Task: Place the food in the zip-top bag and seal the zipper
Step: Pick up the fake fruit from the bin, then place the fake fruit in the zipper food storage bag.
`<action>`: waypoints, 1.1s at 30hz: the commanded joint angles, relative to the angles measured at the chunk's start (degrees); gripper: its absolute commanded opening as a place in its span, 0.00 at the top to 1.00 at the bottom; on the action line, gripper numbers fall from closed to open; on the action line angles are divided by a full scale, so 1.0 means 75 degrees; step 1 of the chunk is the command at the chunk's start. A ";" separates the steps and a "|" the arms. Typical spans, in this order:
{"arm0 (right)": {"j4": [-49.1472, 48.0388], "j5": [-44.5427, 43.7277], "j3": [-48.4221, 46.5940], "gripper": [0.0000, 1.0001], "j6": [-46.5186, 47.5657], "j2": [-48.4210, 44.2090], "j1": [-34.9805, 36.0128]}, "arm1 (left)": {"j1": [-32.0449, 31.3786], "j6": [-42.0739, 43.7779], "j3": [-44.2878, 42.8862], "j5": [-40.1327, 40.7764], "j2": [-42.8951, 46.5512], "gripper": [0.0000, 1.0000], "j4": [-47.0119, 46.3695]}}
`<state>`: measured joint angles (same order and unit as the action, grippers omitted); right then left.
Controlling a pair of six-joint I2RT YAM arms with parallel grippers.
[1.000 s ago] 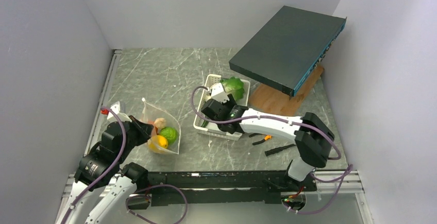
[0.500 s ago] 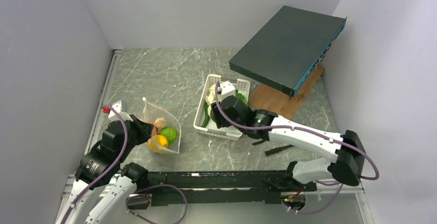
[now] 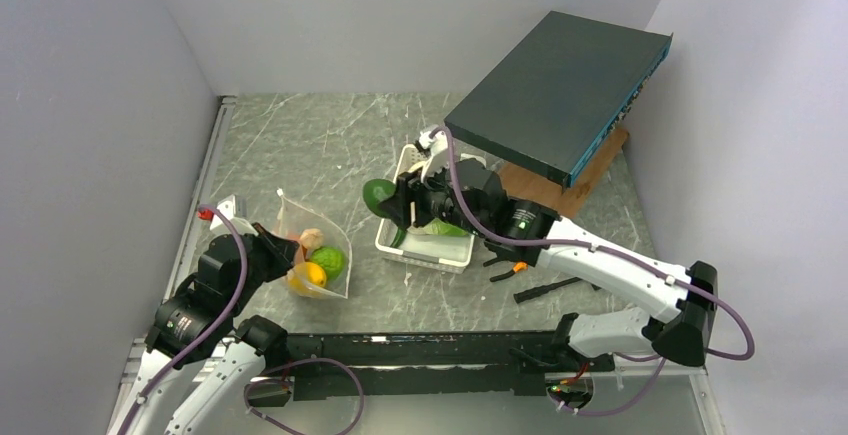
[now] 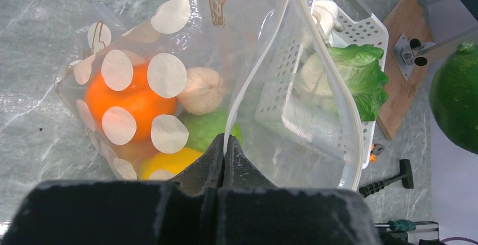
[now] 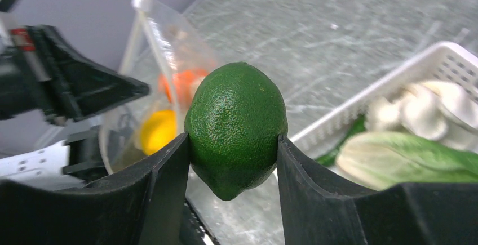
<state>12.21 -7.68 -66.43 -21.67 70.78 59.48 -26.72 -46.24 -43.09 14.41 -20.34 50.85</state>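
Note:
The clear dotted zip-top bag (image 3: pixel 318 247) stands open at the left, holding an orange (image 4: pixel 107 96), a garlic bulb, a green lime (image 4: pixel 206 132) and a yellow lemon (image 4: pixel 163 163). My left gripper (image 4: pixel 224 143) is shut on the zipper (image 4: pixel 253 70) at the bag's near mouth edge and holds it up. My right gripper (image 5: pixel 231 141) is shut on a dark green vegetable (image 5: pixel 237 127), held in the air just left of the white basket (image 3: pixel 425 255), to the right of the bag. It also shows in the top view (image 3: pixel 378 195). Lettuce (image 5: pixel 406 155) and a white mushroom (image 5: pixel 417 110) lie in the basket.
A dark flat box (image 3: pixel 560 95) rests tilted on a post above a wooden board (image 3: pixel 530 195) at the back right. A black-handled tool (image 3: pixel 545 288) and orange-handled pliers (image 3: pixel 510 270) lie right of the basket. Grey walls close in on the left, back and right.
My right gripper reached into the basket, closed on the dark green vegetable and lifted it out leftward over the basket's left edge. The left gripper and the bag have not moved.

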 commanded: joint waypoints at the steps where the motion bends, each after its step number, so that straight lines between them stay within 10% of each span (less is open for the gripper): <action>1: -0.1211 0.1505 -0.0744 1.00 -0.0052 0.0300 0.0151 | -0.0010 -0.0178 0.0004 -0.0249 0.0048 1.00 -0.0156; 15: -0.0087 -0.0417 -0.2858 0.92 0.0887 0.2460 0.1797 | -0.0005 -0.0337 -0.0006 -0.0234 0.0194 1.00 -0.0067; 22: -0.0516 -0.0559 -0.2553 0.35 0.0874 0.2621 0.1843 | -0.0013 -0.0375 -0.0038 -0.0176 0.0379 1.00 0.0067; 33: -0.0062 -0.0904 -0.2777 0.26 0.1069 0.2645 0.1858 | -0.0018 -0.0348 -0.0075 -0.0225 0.0239 1.00 -0.0042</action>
<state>12.49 -10.70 -86.96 -15.16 93.08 73.34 -26.72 -47.94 -42.59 12.86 -18.00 51.75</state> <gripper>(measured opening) 0.746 0.012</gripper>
